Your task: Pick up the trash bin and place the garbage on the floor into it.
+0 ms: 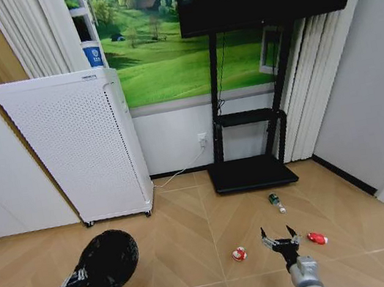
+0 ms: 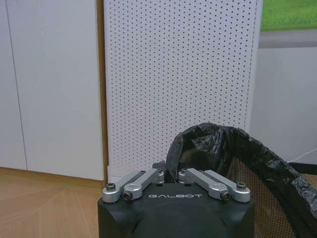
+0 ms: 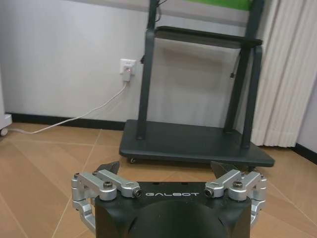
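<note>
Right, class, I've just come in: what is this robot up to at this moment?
The left claw is shut on the rim of the trash bin, held up beside the white perforated cabinet. The right claw hangs open and empty above the floor, between two red-and-white wads. A green bottle lies farther off, near the TV stand. All three pieces are on the floor.

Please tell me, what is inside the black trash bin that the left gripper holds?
The trash bin in the left gripper is lined with a black plastic bag. No litter shows in the visible part; the bottom is hidden from every camera.
</note>
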`<state>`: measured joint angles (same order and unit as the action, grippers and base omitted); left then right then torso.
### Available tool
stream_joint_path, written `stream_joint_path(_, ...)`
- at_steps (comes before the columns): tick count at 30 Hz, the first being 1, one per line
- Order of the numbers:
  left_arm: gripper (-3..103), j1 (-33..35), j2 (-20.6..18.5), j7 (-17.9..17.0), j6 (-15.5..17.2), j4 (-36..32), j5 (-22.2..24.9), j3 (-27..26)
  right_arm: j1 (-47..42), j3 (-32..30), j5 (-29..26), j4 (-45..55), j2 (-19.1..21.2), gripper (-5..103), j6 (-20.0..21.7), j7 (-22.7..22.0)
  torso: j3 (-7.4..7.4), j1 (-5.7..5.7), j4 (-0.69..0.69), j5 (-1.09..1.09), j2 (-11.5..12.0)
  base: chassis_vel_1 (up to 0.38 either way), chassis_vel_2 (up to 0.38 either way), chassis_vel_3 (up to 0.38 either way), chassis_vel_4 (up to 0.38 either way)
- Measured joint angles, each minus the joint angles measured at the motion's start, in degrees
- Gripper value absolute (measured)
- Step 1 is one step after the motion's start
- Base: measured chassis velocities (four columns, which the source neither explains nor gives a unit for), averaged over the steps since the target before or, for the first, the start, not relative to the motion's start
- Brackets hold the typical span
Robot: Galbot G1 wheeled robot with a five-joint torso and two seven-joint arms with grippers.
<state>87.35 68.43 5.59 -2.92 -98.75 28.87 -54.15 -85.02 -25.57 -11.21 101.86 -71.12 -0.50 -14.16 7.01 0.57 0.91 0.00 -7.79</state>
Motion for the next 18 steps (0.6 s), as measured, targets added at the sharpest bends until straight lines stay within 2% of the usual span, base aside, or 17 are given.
stream_joint_path(10,7,0.7,1.2,-0.8,0.0,-0.6,-0.7,0.2,3.2,3.0,0.7,-5.5,0.3,100,-1.0,0.6,0.0,0.0,0.0,-0.02,0.0,0.0,0.0,0.0,0.0)
stream_joint_path(18,7,0.0,0.6,-1.4,-0.3,0.1,-0.8,0.5,4.5,6.8,4.5,-11.1,-0.4,100,-2.4,2.8,0.0,0.0,0.01,0.0,0.0,0.0,0.0,0.0,0.0)
